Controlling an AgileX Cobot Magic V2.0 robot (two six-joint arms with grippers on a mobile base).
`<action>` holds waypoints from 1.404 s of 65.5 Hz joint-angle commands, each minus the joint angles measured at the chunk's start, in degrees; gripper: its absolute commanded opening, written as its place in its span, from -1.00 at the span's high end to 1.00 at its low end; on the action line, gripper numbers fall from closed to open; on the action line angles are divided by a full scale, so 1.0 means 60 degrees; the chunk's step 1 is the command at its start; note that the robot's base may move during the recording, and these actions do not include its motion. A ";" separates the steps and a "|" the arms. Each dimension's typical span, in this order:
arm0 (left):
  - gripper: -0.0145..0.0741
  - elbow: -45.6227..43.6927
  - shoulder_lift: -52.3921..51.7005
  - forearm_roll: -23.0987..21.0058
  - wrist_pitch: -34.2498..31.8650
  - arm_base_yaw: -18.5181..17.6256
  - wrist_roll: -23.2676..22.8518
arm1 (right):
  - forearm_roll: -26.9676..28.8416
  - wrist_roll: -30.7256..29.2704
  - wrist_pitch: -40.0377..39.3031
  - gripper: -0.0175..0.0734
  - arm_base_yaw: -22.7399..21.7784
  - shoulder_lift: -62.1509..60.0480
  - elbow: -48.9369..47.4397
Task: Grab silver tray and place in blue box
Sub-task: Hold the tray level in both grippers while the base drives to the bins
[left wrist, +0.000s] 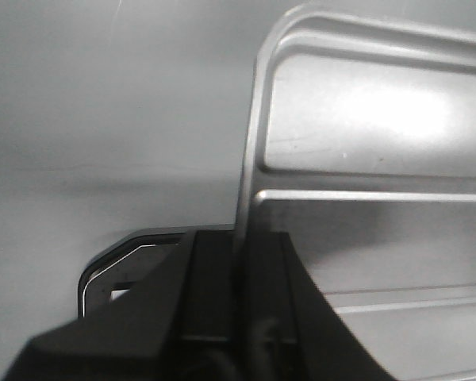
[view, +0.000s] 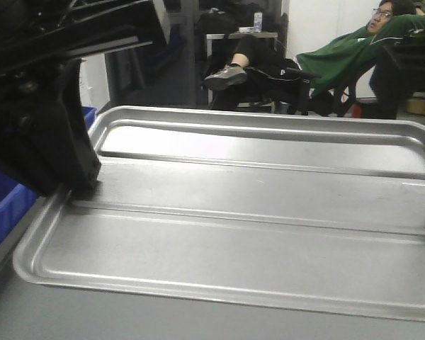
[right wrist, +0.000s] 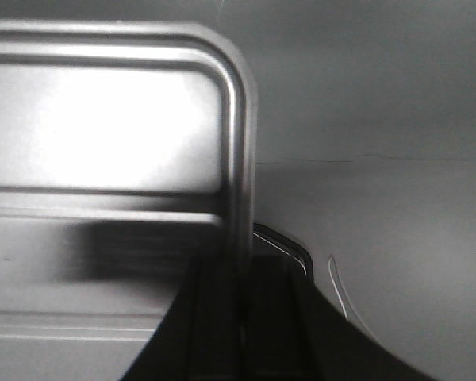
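Silver tray [view: 255, 212] is held up above the grey counter [view: 163, 322], long axis running L–R across the robot, one short end toward each arm. Left tool [left wrist: 239, 305] is clenched on the left short rim; in the left wrist view the rim runs straight into its grip, no gap visible. Right tool [right wrist: 242, 305] does the same on the right short rim, clamped on it. So both arms are on the tray and neither is nearer. The tray is lifted, not resting on the counter.

Key relation: blue box [view: 3, 205] sits off the tray's left end, past the left tool and lower than the counter top; only a corner shows in the front view. Judgement: next move is a two-arm carry toward the robot's left along the tray's long axis, kept level w/ the left arm leading.

Tray look: shallow bare metal, rounded corners, raised sloped rim, recessed centre w/ two long straight ridges parallel to the long axis, bright glare on the far panel. Nothing in it. Rim looks thin and slick, so slip at either pinch is the likely risk.

Bkgd: person in green top [view: 340, 53] reclining, well apart.
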 commanded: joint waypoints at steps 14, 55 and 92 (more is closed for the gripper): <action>0.91 -0.0209 -0.0284 0.0685 0.0603 0.0022 -0.0152 | -0.0714 -0.0090 0.1765 0.51 -0.0051 -0.0153 -0.0206; 0.91 -0.0209 -0.0284 0.0685 0.0603 0.0022 -0.0152 | -0.0714 -0.0090 0.2533 0.51 -0.0051 -0.0153 -0.0206; 0.91 -0.0209 -0.0265 0.0685 0.0603 0.0022 -0.0152 | -0.0714 -0.0090 0.2531 0.51 -0.0051 -0.0153 -0.0206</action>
